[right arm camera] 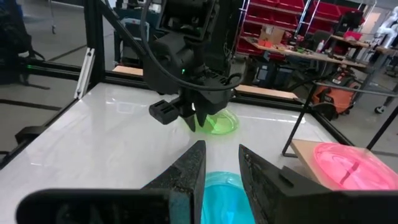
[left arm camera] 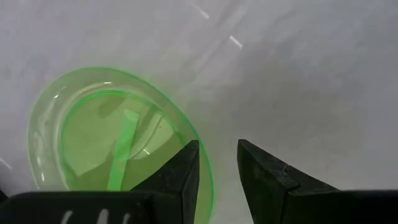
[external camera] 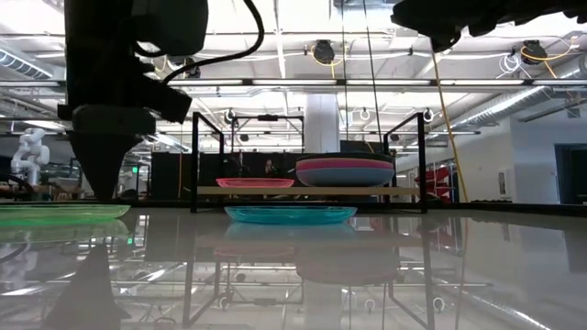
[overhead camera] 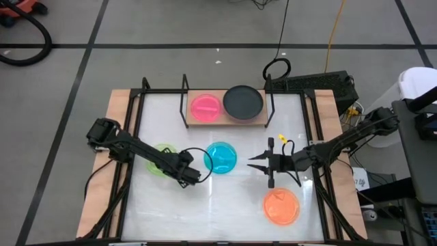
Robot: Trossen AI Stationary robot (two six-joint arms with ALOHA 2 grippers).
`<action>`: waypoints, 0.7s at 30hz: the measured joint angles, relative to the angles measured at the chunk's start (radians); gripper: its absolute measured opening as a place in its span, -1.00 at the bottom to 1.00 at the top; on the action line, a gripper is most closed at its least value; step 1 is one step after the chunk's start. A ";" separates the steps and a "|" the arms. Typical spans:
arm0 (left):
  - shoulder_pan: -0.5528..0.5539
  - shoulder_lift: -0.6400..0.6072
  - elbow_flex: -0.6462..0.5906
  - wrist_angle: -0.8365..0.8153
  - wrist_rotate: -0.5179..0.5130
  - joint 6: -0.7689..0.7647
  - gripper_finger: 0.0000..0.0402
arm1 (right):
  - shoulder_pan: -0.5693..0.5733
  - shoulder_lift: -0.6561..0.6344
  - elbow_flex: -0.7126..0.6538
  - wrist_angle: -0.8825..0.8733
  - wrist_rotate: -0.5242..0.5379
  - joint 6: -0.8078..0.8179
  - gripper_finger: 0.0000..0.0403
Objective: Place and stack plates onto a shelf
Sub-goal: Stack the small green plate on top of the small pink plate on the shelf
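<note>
The shelf (overhead camera: 263, 121) stands at the table's far edge. It carries a small pink plate (overhead camera: 205, 107) and a stack of larger plates with a black plate (overhead camera: 243, 102) on top. The stack (external camera: 344, 170) shows magenta and blue rims in the low view. A green plate (overhead camera: 162, 160), a cyan plate (overhead camera: 220, 157) and an orange plate (overhead camera: 281, 206) lie flat on the white tabletop. My left gripper (overhead camera: 199, 176) points down between the green and cyan plates, open by a narrow gap, with the green plate (left arm camera: 112, 134) just beside one finger. My right gripper (overhead camera: 250, 162) hovers right of the cyan plate (right arm camera: 217, 186), also narrowly open.
Black metal uprights (overhead camera: 183, 96) frame the shelf, and black rails (overhead camera: 315, 137) run along the table's left and right sides. A yellow-tipped piece (overhead camera: 281, 140) sits near the right arm. Bare white tabletop lies along the near edge, left of the orange plate.
</note>
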 joint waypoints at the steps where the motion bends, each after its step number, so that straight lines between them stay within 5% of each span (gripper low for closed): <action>1: 0.000 0.007 0.000 0.001 0.000 0.005 -0.43 | 0.000 0.000 0.000 -0.004 0.000 0.007 -0.59; 21: -0.004 0.123 0.004 -0.018 -0.016 0.077 -0.43 | 0.069 0.000 0.000 -0.030 0.055 0.045 -0.59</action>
